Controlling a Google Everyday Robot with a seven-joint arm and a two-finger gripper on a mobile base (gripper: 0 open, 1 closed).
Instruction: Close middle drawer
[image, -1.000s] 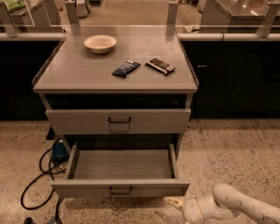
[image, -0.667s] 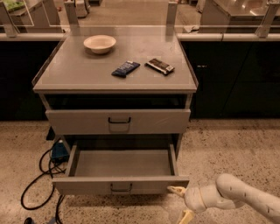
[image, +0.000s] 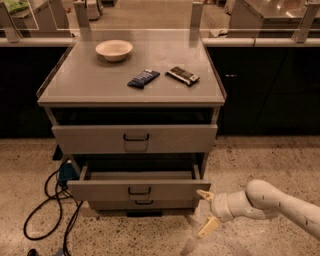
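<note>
The middle drawer (image: 139, 189) is a wide, shallow grey-beige drawer with a small dark wire handle (image: 139, 190). It stands partly pulled out of the cabinet, with a strip of its tray showing behind the front panel. My gripper (image: 206, 211) is low at the right end of that front panel. It is open and empty, and its upper fingertip (image: 203, 194) is at the panel's right corner. The top drawer (image: 135, 138), with a taller panel, sits slightly out above. The bottom drawer's (image: 144, 203) narrow panel shows just below.
On the cabinet top (image: 90, 85) are a white bowl (image: 114, 49), a blue packet (image: 143, 78) and a dark snack bar (image: 182, 75). Black cables (image: 47, 205) and a blue object (image: 66, 171) lie on the speckled floor at left. Dark counters stand behind.
The middle drawer has slid well back into the cabinet. My gripper has moved up and forward with it, from below the drawer front to its right corner.
</note>
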